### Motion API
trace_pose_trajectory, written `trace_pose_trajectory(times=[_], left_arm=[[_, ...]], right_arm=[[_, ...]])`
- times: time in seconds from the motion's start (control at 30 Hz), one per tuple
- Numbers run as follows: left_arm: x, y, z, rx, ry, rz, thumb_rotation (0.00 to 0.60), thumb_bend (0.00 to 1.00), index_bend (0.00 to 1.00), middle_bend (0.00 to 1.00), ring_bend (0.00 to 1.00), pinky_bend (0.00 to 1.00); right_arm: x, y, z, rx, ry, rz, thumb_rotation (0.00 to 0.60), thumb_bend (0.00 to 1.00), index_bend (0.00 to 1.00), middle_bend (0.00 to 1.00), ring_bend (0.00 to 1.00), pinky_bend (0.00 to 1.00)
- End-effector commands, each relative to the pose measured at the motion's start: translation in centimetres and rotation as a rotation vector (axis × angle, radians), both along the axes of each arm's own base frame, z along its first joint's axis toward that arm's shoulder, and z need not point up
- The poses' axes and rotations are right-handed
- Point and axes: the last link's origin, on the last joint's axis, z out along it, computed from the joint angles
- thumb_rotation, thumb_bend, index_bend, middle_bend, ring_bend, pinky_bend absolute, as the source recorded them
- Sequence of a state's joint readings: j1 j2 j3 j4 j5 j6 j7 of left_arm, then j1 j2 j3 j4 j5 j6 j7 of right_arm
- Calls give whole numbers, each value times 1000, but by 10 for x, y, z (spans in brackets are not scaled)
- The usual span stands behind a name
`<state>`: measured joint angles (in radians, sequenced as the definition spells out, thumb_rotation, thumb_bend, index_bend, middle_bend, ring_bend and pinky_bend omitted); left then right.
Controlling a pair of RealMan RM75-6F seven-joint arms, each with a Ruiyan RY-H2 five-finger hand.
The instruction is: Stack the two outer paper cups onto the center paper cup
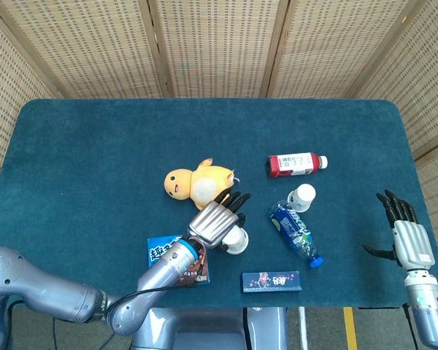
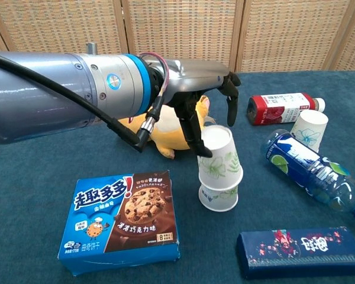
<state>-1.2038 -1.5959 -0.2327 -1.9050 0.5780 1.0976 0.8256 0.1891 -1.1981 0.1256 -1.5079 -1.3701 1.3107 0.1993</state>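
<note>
Left hand [image 2: 204, 97] fingers [image 2: 195, 133] hold a floral paper cup [image 2: 220, 160] over the center cup [image 2: 218, 197]; right hand [image 1: 407, 232] spread, empty.

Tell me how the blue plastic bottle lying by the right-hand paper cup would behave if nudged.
The blue plastic bottle lies on its side, so it would probably roll. It looks empty, so likely light for its size. Rolling back, it might knock the light white paper cup beside it.

Staged robot test area, not a home, blue felt-covered table [image 1: 95, 146], woven rattan screen panels [image 1: 212, 44] closing off the back, assorted props scattered, cookie box [image 2: 121, 222], plush toy [image 1: 197, 182], bottles [image 2: 310, 168]
</note>
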Motion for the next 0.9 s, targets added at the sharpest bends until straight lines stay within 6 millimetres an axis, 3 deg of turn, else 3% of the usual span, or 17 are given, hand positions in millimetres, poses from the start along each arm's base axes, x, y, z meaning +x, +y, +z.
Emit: trace_pose_trajectory(times=[0.03,0.23,0.37,0.47,0.63,0.73,0.9], left_arm=[[-1,2,2,13,0,5,600,206,321,0,0,0],[-6,7,14,38,-39,29,600,204,239,0,0,0],[-23,9,35,81,-86,64,600,204,237,0,0,0],[-47,10,56,142,-115,88,600,204,237,0,0,0],[-103,3,92,258,-164,151,600,204,232,0,0,0],[-151,-7,112,343,-102,192,600,204,212,0,0,0],[-199,-28,134,421,-94,240,600,204,198,0,0,0]], right_arm=[[0,0,0,1,-1,-1,600,68,0,0,0,0],[0,0,1,1,-2,2,600,68,0,0,0,0],[0,1,1,3,-6,1,600,68,0,0,0,0],[1,1,0,6,-4,5,600,68,0,0,0,0],[5,2,-4,18,6,18,600,68,0,0,0,0],[7,3,-8,31,17,24,600,67,0,0,0,0],[13,4,-12,32,39,38,600,67,0,0,0,0]])
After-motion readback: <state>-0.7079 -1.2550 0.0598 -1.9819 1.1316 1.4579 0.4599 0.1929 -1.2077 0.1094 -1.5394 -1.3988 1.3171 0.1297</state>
